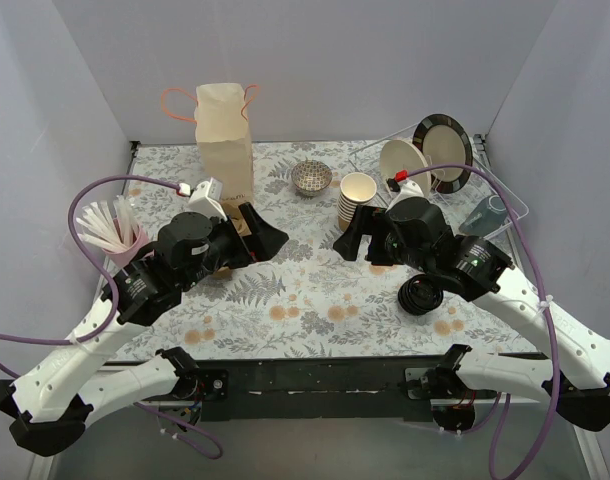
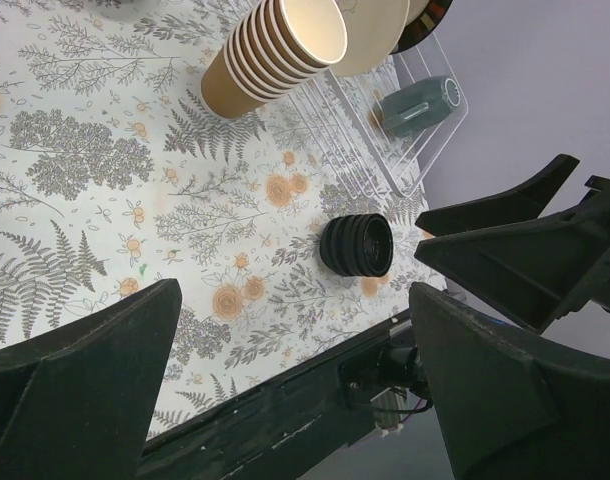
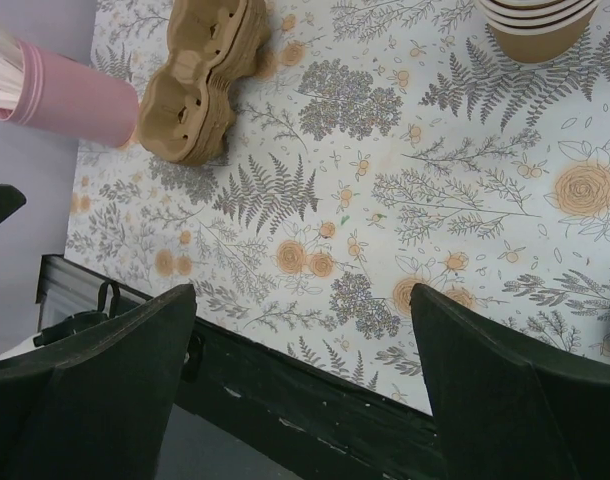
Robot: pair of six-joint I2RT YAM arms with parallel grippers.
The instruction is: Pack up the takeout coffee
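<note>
The left hand (image 1: 257,232) hung released above the floral desk (image 1: 305,300), its two dark fingers (image 2: 85,390) spread wide with nothing between them. The right hand (image 1: 357,236) faced it across the middle of the desk, likewise spread and empty, well apart from its partner.

Just beside the left hand lay a stack of brown cardboard cup carriers (image 3: 200,85), partly tucked under that arm in the overhead view. A pink cup (image 3: 70,100) holding white straws (image 1: 103,225) stood near the carriers at the desk's left edge. Behind the left hand a tall paper bag (image 1: 225,135) with orange handles stood upright near the back wall.

Just behind the right hand stood a stack of lidless paper cups (image 2: 270,55), cream inside, and a small patterned bowl (image 1: 311,177) sat between that stack and the bag. A short stack of black lids (image 2: 357,246) stood upright on the desk near the front edge, beneath the right arm. At the far right a clear rack (image 2: 410,170) held a teal mug (image 2: 420,105) upside down, a cream plate (image 1: 400,165) and a dark-rimmed plate (image 1: 443,150) standing on edge.

The takeout coffee could not be made out in any of the three views, so its place cannot be told.
</note>
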